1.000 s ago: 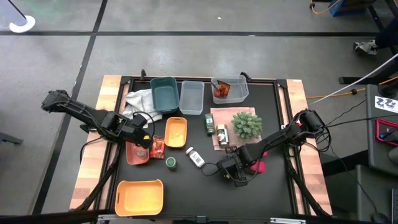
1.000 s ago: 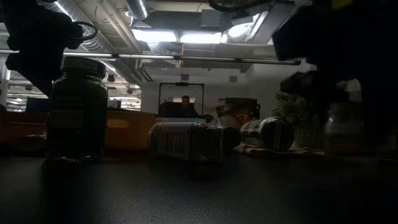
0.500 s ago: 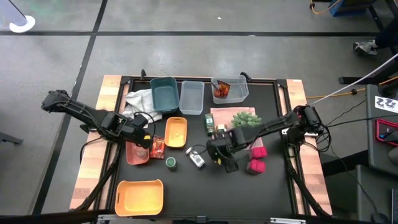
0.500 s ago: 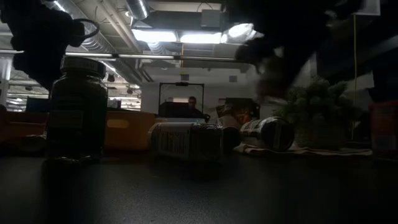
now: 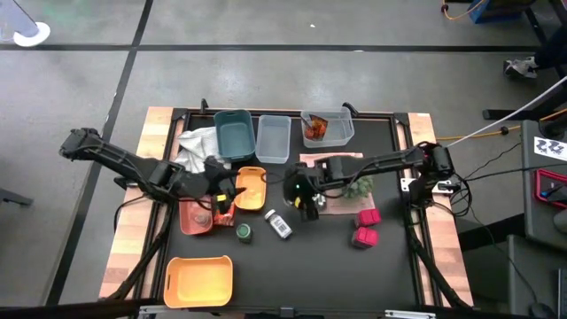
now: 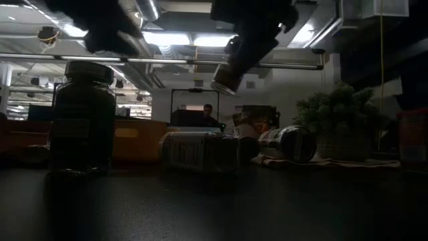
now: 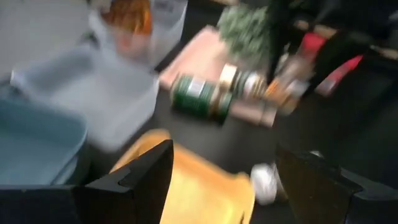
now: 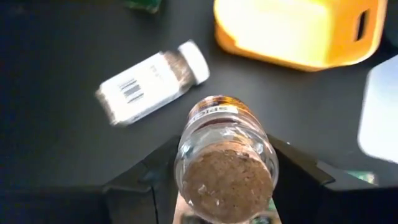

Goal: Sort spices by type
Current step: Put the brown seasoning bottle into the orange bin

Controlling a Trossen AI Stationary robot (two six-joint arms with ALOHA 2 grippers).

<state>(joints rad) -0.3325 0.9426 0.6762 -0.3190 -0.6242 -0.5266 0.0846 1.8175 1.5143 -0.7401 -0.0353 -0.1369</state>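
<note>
My right gripper (image 5: 306,197) hovers over the table's middle, shut on a glass jar of brown spice (image 8: 225,168), which shows high in the low view (image 6: 229,75). My left gripper (image 5: 229,190) is open above the left rim of the small orange bin (image 5: 251,188), touching nothing. A white labelled bottle (image 5: 278,224) lies on its side on the table. A green-lidded jar (image 5: 243,233) stands near it. A red-orange packet (image 5: 223,211) lies beside the salmon tray (image 5: 195,219). Two magenta boxes (image 5: 368,215) sit to the right. A green jar (image 7: 200,97) lies by the pink mat. My right gripper pinches the jar's glass body (image 8: 205,134) between its two fingers (image 8: 149,180), one on each side. The jar's brown-filled end faces the wrist camera; its far end is hidden. The jar is lifted clear of the table and tilted (image 6: 229,75).
A teal bin (image 5: 234,136), a clear bin (image 5: 273,137) and a clear bin with packets (image 5: 328,128) line the far edge. A white cloth (image 5: 199,143) lies far left, a spiky plant (image 5: 354,182) right of centre, a large orange bin (image 5: 198,279) near left.
My right gripper has travelled from the near right, by the magenta boxes, toward the table's left and far side, and now hangs over the middle with the jar raised. My left gripper has shifted right, toward the small orange bin.
</note>
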